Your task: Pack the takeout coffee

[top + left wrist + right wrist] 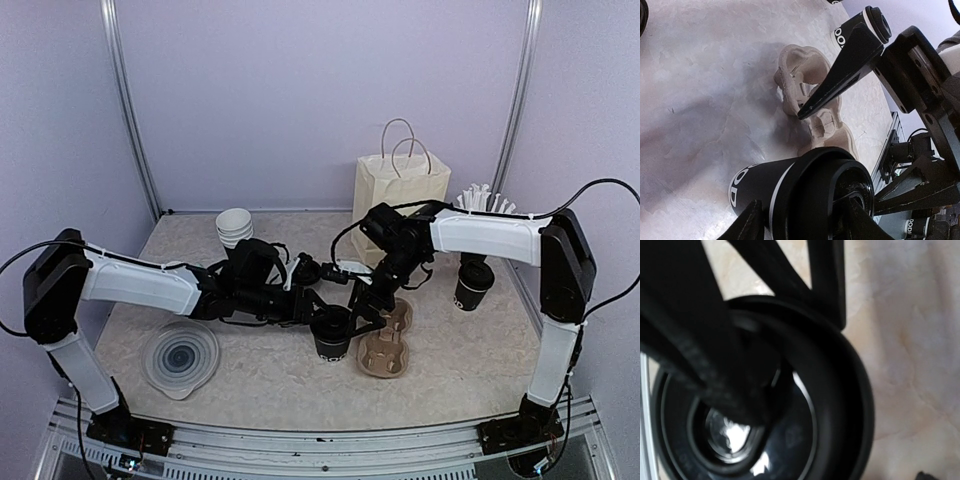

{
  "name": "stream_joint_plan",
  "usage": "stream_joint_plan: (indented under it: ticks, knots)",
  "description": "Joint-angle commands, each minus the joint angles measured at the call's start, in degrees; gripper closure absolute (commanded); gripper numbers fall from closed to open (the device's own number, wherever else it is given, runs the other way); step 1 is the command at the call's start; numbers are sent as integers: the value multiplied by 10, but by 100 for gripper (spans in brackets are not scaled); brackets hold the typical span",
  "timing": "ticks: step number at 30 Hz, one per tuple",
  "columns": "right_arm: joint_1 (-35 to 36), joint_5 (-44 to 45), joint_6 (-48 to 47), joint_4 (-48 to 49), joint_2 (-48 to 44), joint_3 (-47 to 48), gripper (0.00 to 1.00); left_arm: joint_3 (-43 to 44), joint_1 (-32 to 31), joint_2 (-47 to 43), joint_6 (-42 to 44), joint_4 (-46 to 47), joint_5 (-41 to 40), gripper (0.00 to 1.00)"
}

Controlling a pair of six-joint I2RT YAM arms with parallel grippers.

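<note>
A black takeout coffee cup [332,338] with its black lid on stands on the table just left of the brown pulp carrier tray [392,350]. My left gripper [322,322] is closing on this cup; in the left wrist view its fingers flank the lidded cup [790,195], with the gripper [805,220] at the frame's bottom. My right gripper [366,308] hangs open just above the cup. One of its fingers [840,70] stretches over the tray [795,75]. The right wrist view looks straight down on the lid [835,390]. A second lidded cup [472,285] stands at the right.
A cream paper bag [400,190] with handles stands at the back centre. A stack of white cups [235,228] is at the back left, and white straws [485,200] stand behind the right arm. A clear plastic lid stack [180,357] lies at the front left.
</note>
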Motion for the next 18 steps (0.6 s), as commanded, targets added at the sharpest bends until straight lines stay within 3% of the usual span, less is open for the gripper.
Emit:
stream_joint_plan:
  ticks: [1, 7, 18]
  knots:
    - [5, -11, 15, 7, 15, 17, 0, -25, -13, 5, -18, -6, 2, 49]
    - [9, -3, 36, 18, 29, 11, 0, -42, -14, 6, -32, 2, -5, 51]
    - [8, 182, 90, 47, 88, -23, 1, -65, -11, 9, -44, 9, -12, 55]
